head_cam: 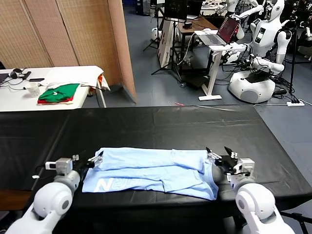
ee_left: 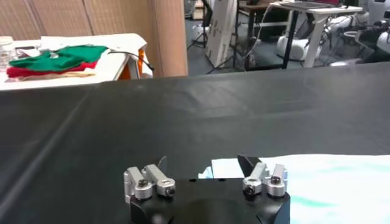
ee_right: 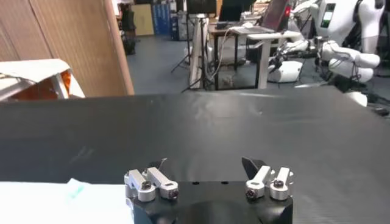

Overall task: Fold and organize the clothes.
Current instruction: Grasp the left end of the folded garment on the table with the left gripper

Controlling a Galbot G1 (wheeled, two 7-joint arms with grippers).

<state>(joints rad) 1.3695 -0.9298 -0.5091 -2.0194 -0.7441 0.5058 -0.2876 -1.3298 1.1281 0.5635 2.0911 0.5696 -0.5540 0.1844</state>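
Left gripper [head_cam: 95, 159] wide, empty | right gripper [head_cam: 220, 155] wide, empty | blue T-shirt [head_cam: 156, 170] folded lengthwise (partial) | further folds, tidying pending

Green and red folded garments [head_cam: 59, 93] on a white side table [head_cam: 73, 74], laptop [head_cam: 220, 33] beyond.

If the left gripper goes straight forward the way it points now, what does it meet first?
Probably the table top: the open left gripper points at bare black table; the T-shirt lies beside its line.

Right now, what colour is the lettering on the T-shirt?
White, on the pale blue T-shirt; the head view shows it best.
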